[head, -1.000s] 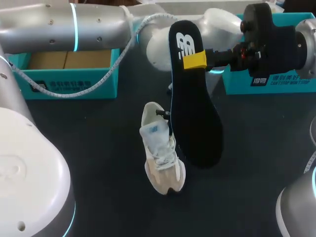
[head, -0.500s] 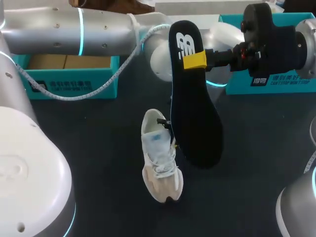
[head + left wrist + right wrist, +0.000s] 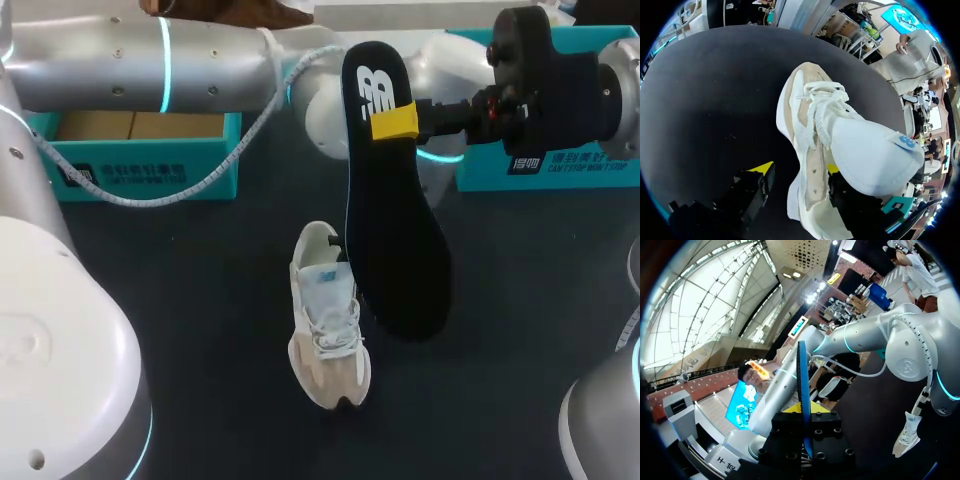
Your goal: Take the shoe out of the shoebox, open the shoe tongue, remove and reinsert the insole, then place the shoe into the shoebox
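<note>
A beige and white shoe (image 3: 327, 325) lies on the dark table, toe toward the front edge, tongue raised. In the left wrist view the shoe's (image 3: 820, 150) side wall by the opening sits between the spread fingers of my left gripper (image 3: 797, 172). A gap shows beside one yellow tip (image 3: 763, 167), so the gripper is open. From the head view that gripper is mostly hidden behind the insole. My right gripper (image 3: 395, 122) is shut on the black insole (image 3: 395, 240), which hangs upright above and right of the shoe. The right wrist view shows the insole (image 3: 802, 380) edge-on between the fingers of that gripper (image 3: 803, 409), and the shoe (image 3: 907, 437) far below.
An open teal shoebox (image 3: 140, 150) stands at the back left under my left arm. A second teal box part (image 3: 540, 165) sits at the back right behind my right wrist. Bare dark table surrounds the shoe.
The left arm carried the shoe a little toward the front of the table, then its fingers spread apart off the shoe's side wall. The right arm and insole have not moved.
</note>
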`<act>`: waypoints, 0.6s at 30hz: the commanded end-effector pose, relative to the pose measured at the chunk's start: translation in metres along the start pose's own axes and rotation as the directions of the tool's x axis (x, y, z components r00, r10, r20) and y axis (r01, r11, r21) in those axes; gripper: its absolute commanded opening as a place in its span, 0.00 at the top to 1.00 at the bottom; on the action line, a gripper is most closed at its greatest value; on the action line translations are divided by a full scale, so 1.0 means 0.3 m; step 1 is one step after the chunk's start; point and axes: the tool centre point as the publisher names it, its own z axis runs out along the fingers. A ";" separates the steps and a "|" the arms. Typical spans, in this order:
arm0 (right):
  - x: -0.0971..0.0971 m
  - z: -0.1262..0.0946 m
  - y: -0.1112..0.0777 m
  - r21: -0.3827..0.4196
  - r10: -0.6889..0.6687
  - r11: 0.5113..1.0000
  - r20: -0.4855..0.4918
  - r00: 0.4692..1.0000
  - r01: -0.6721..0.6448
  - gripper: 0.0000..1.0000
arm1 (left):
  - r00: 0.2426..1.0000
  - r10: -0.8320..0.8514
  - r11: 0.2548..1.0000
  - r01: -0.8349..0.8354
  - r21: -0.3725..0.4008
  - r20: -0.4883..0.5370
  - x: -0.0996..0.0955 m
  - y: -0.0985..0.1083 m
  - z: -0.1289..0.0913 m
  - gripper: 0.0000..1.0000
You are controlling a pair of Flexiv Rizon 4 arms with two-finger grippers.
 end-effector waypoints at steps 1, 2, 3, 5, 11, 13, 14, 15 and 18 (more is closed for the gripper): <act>-0.002 0.007 0.002 0.001 0.001 1.000 0.001 1.000 -0.001 1.00 | 0.992 -0.004 1.000 0.003 0.013 0.124 0.063 0.016 -0.064 0.00; -0.002 0.007 0.002 0.001 0.001 1.000 0.001 1.000 -0.001 1.00 | 0.989 -0.003 1.000 0.000 0.019 0.150 0.066 0.020 -0.079 0.00; -0.002 0.007 0.002 0.001 0.001 1.000 0.001 1.000 -0.001 1.00 | 0.983 -0.003 1.000 -0.001 0.022 0.183 0.069 0.025 -0.095 0.00; -0.002 0.007 0.002 0.001 0.001 1.000 0.001 1.000 -0.001 1.00 | 0.969 0.005 1.000 -0.010 0.019 0.247 0.076 0.032 -0.126 0.00; -0.002 0.007 0.002 0.001 0.001 1.000 0.001 1.000 -0.001 1.00 | 0.915 0.020 0.999 -0.028 0.015 0.404 0.094 0.055 -0.221 0.00; -0.002 0.007 0.002 0.001 0.001 1.000 0.001 1.000 -0.001 1.00 | 0.886 0.032 0.999 -0.041 0.008 0.463 0.107 0.062 -0.254 0.00; -0.002 0.007 0.002 0.001 0.001 1.000 0.001 1.000 -0.001 1.00 | 0.872 0.046 0.998 -0.056 0.005 0.486 0.115 0.064 -0.270 0.00; -0.002 0.007 0.002 0.001 0.001 1.000 0.001 1.000 -0.001 1.00 | 0.857 0.052 0.998 -0.061 0.001 0.513 0.123 0.067 -0.286 0.00; -0.002 0.007 0.002 0.001 0.001 1.000 0.001 1.000 -0.001 1.00 | 0.814 0.065 0.997 -0.073 -0.010 0.577 0.140 0.075 -0.328 0.00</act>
